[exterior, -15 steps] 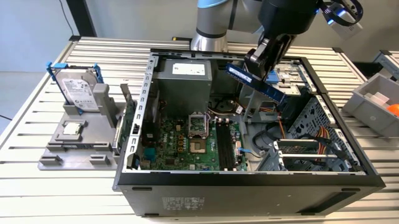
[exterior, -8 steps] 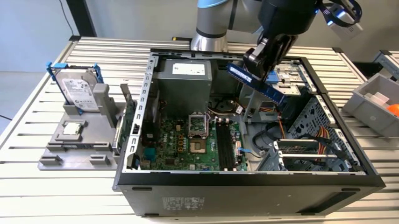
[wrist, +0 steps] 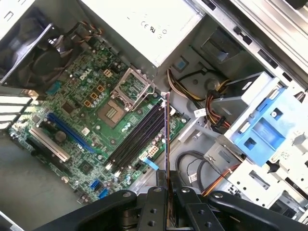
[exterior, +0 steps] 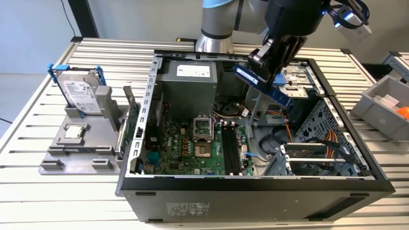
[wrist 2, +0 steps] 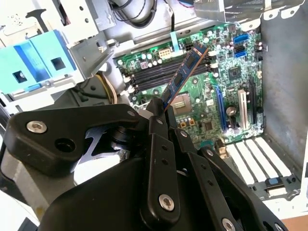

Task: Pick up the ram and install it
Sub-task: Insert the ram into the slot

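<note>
Slatted, seemingly metal table [exterior: 57, 191] bears open case [exterior: 255, 203]; tool [exterior: 261, 58] grips ram [exterior: 268, 89].

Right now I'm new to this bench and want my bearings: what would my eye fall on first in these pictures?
The open computer case, its green motherboard exposed, draws the eye first. Above it the gripper is shut on the ram, a blue stick held tilted over the case's inside. At the exterior view's left, a hard drive stands upright outside the case.
</note>
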Controlling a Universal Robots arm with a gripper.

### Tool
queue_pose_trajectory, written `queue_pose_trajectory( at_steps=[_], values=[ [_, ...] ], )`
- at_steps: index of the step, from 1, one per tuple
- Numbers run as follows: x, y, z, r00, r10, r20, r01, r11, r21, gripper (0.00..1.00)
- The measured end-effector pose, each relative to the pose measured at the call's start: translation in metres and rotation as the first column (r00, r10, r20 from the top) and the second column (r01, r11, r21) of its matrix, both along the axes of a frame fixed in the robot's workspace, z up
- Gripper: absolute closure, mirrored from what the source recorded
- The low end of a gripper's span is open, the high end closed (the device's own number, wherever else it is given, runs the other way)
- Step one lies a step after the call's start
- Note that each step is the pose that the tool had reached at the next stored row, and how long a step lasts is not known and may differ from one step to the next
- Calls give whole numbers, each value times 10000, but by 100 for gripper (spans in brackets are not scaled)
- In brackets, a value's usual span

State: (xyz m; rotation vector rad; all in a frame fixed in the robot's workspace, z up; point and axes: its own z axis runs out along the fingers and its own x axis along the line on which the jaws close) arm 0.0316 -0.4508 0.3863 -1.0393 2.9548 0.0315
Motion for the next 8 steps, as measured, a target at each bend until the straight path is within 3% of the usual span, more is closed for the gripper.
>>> queue_pose_trajectory(
  at_steps=[8],
  values=[
    [0,0,-4,9972,-743,-1,743,9972,-1,100]
  ],
)
